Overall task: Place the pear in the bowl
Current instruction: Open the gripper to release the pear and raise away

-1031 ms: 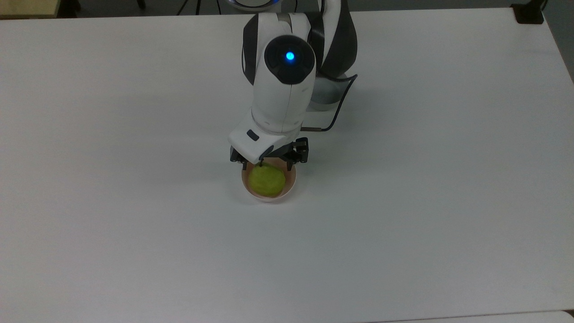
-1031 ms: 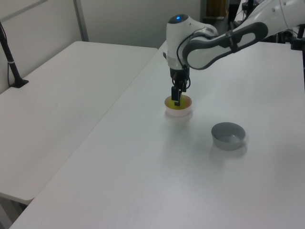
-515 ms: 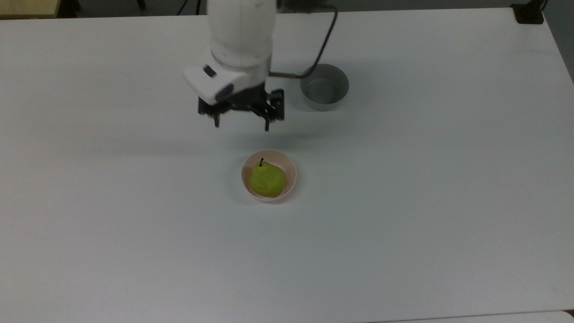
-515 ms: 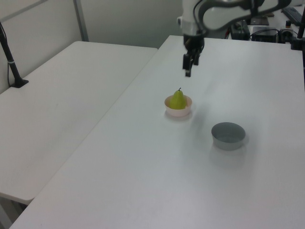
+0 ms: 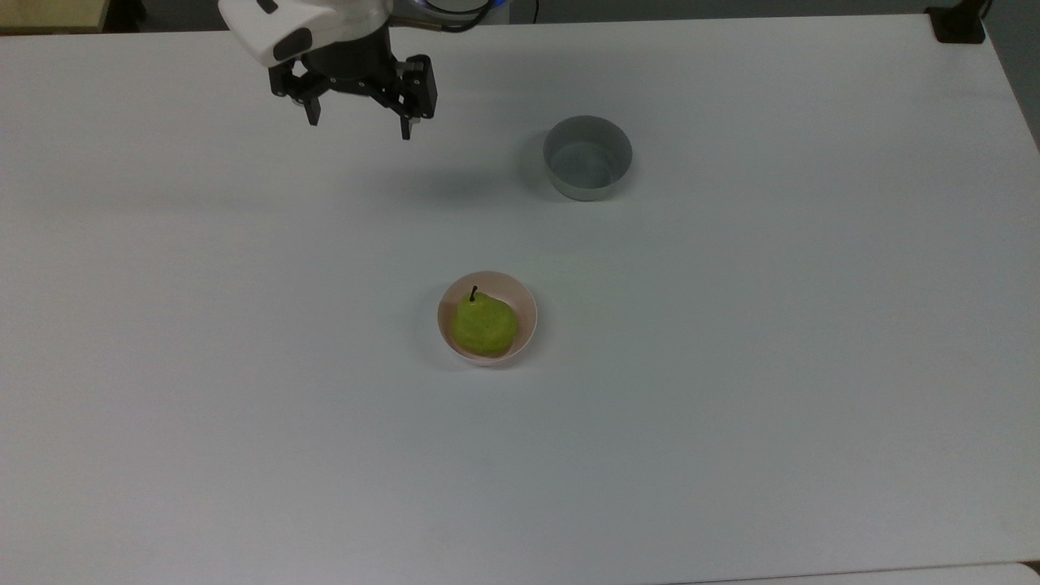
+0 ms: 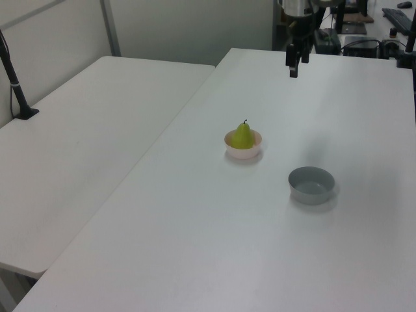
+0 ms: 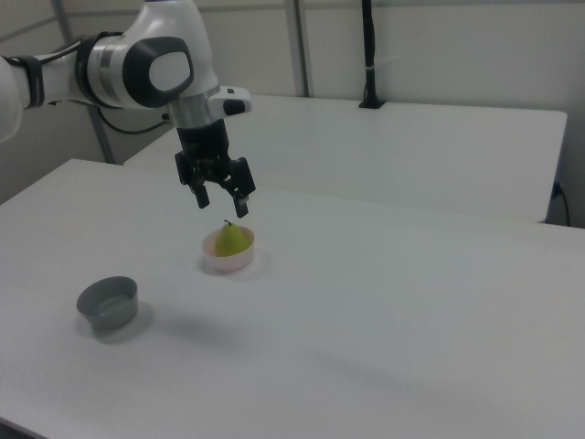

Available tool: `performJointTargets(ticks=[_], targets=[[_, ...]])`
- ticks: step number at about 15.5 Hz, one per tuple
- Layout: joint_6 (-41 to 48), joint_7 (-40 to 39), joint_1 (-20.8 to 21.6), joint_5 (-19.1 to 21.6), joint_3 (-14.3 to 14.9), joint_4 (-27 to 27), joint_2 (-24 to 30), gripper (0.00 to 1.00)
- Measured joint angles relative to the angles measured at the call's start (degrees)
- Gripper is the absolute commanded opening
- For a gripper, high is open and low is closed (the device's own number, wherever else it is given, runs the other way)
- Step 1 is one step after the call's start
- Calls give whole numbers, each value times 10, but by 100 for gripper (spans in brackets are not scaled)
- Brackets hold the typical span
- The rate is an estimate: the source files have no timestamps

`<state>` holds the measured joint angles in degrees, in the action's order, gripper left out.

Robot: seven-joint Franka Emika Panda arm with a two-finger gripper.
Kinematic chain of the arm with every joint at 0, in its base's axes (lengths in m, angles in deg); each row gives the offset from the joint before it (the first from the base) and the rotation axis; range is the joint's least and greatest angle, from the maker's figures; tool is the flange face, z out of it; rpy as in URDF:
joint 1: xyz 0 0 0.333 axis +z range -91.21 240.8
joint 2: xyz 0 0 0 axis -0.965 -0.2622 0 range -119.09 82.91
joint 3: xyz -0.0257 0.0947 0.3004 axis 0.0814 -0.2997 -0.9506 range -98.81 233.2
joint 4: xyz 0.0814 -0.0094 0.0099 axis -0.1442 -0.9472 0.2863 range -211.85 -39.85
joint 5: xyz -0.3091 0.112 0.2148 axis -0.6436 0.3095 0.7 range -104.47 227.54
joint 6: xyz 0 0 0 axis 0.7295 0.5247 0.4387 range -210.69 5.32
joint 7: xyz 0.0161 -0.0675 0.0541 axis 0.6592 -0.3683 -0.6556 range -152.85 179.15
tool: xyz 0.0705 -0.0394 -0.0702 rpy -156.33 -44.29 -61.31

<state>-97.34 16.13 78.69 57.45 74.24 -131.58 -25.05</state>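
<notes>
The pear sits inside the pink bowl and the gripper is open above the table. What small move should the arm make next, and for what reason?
Probably none toward the fruit: the pear stands upright in the pink bowl, stem up, and the open gripper hangs apart from it, holding nothing. The grey bowl is empty. I would let the arm rise a little more and stop, as the placing looks done.

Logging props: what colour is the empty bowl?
Grey bowl, clearest in the top view.

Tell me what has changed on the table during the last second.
The gripper rose off the pear and withdrew toward the top view's upper left, jaws open and empty. The pear stayed upright in the pink bowl; the grey bowl did not move.
</notes>
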Motion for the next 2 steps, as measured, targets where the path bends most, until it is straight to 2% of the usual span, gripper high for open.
performJointTargets(ticks=[2], targets=[[3,-2,-10,0,-3,-9,12,100]])
